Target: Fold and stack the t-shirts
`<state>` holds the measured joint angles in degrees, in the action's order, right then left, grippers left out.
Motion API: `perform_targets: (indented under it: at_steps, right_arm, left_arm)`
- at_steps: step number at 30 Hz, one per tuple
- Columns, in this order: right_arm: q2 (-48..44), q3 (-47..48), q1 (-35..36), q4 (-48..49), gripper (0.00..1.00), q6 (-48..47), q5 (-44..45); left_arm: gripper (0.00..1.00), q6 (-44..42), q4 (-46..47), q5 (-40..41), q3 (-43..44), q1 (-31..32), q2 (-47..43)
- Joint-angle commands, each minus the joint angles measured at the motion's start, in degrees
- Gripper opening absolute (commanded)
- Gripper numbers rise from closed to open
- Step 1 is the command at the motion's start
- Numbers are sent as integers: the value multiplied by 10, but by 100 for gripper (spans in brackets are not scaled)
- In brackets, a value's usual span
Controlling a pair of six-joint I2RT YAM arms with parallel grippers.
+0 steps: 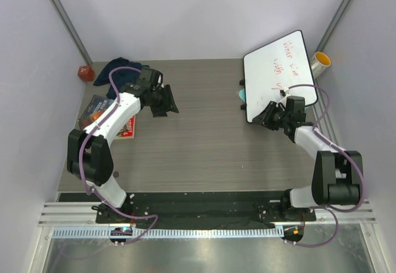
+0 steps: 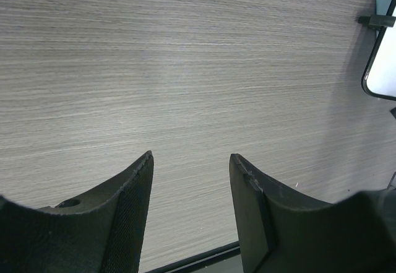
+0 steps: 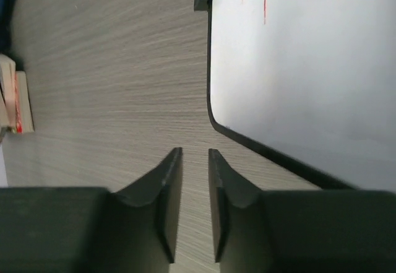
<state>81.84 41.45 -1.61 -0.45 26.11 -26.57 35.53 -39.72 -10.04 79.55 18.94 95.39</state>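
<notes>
While both arms hang over the table (image 1: 204,149), I see the t-shirts (image 1: 122,67) bunched in one dark navy heap at the far left corner, just behind the left wrist; I can't count them. Left gripper (image 2: 190,158): jaws well apart, empty, bare wood below. Right gripper (image 3: 195,151): slim gap between jaws, nothing in it, just beside the whiteboard (image 3: 309,69) corner.
</notes>
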Motion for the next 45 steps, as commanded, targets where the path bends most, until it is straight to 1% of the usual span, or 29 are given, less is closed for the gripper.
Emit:
perform_targets:
  at_steps: [1,4,7,11,12,15,16,20,27,30,31,34,36,39,41,45]
  right_arm:
    - [-79,-28,-1,36,39,5,76]
    - [-106,-58,-1,66,40,25,110]
    - [-121,-76,-1,80,44,52,153]
    - [-126,-76,-1,49,45,68,192]
    - [-132,-79,-1,47,45,73,222]
    - [-172,-95,-1,39,45,85,263]
    - [-180,-99,-1,42,45,86,295]
    - [-190,-96,-2,51,47,83,307]
    - [-136,-73,-5,66,48,104,331]
    - [-111,-71,-4,92,49,112,330]
    - [-104,-77,-6,118,49,112,327]
    - [-99,-87,-6,154,48,114,322]
    - [-101,-88,-6,161,47,113,314]
    - [-126,-92,-6,156,45,116,290]
    - [-149,-93,-6,112,44,116,286]
    - [-239,-104,-6,47,45,110,274]
  left_arm:
    - [53,-5,4,0,11,-5,-14]
    - [53,-5,4,1,9,-4,-18]
    - [53,-5,5,2,7,-4,-21]
    - [53,-5,5,2,5,-5,-23]
    - [53,-5,5,3,5,-5,-23]
    - [53,-5,6,1,5,-5,-24]
    - [53,-5,6,1,4,-4,-25]
    - [53,-5,6,0,4,-4,-22]
    - [53,-6,6,2,4,-4,-23]
    - [53,-6,5,2,3,-4,-21]
    - [53,-6,6,3,3,-5,-21]
    - [53,-7,4,2,4,-4,-20]
    - [53,-7,5,3,4,-5,-19]
    - [53,-7,4,2,4,-5,-16]
    - [53,-8,3,4,5,-5,-16]
    - [53,-4,9,-1,5,-4,-14]
